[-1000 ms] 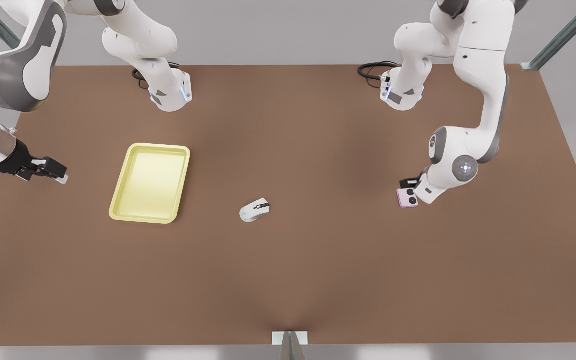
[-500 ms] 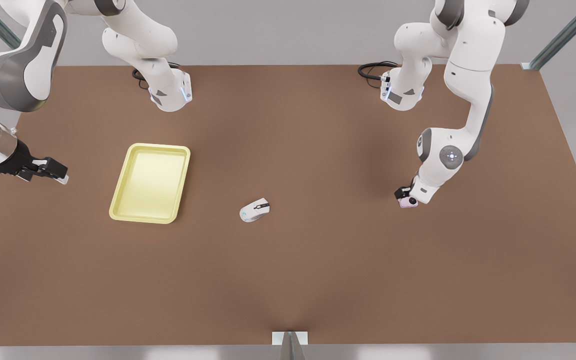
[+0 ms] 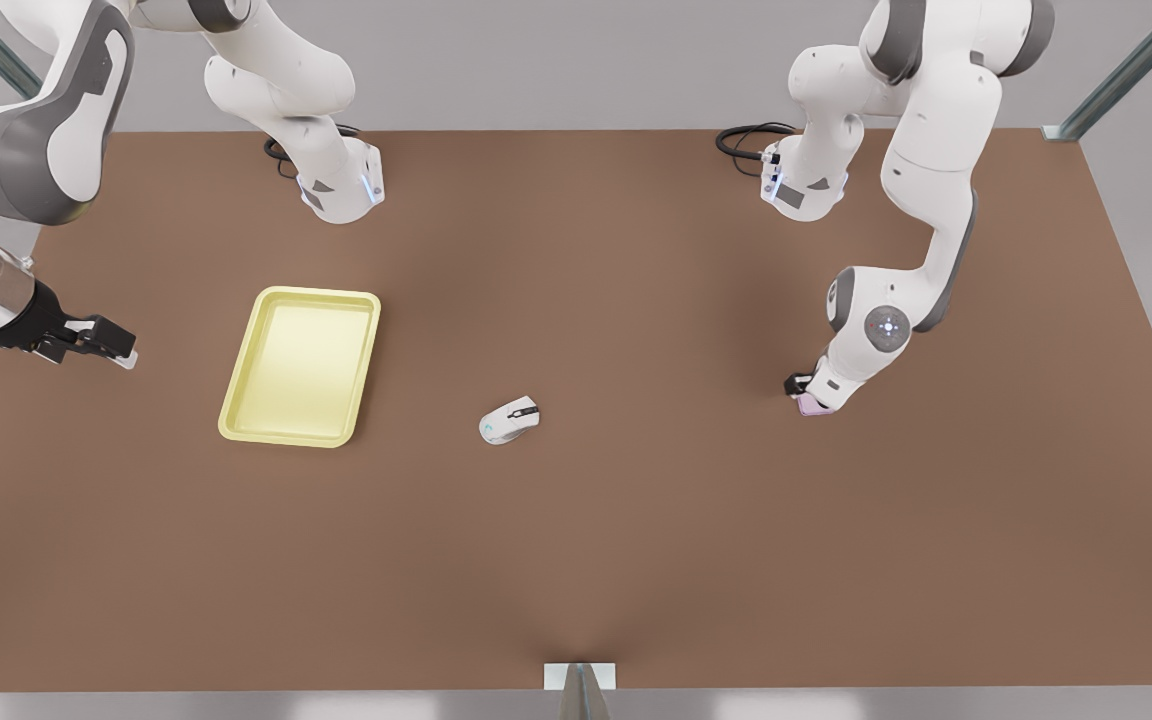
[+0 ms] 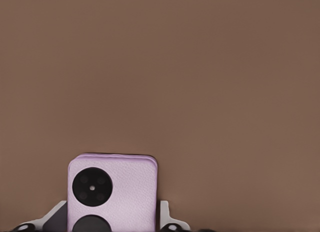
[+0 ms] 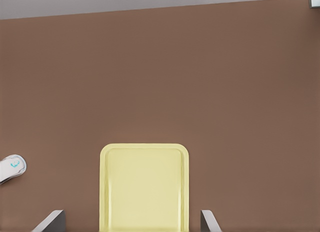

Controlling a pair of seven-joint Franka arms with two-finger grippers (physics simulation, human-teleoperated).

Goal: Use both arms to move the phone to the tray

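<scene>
The small pale lilac squarish phone (image 3: 816, 404) with two black round circles on its face lies flat on the brown bench (image 3: 636, 520), toward the front view's right. The left claw (image 3: 808, 392) is down at the phone, its wrist covering most of the device from the front view, so that only a lilac edge shows beneath it. In the left wrist view the phone (image 4: 113, 192) sits between the two fingers (image 4: 166, 215), which stand close on either side of it; one finger is just beside the phone's edge, and whether either actually touches cannot be told. The left claw is therefore closed in around the phone.

The right claw (image 3: 96, 340) hangs over the bench edge at the front view's left, near the pale yellow shallow rectangular tray (image 3: 301, 366) with rounded corners and a raised rim, but apart from it. Its fingers (image 5: 207, 221) stand wide and hold nothing. This arm waits.

A white computer mouse (image 3: 510, 419) rests on the bench between tray and phone, well apart from both.
</scene>
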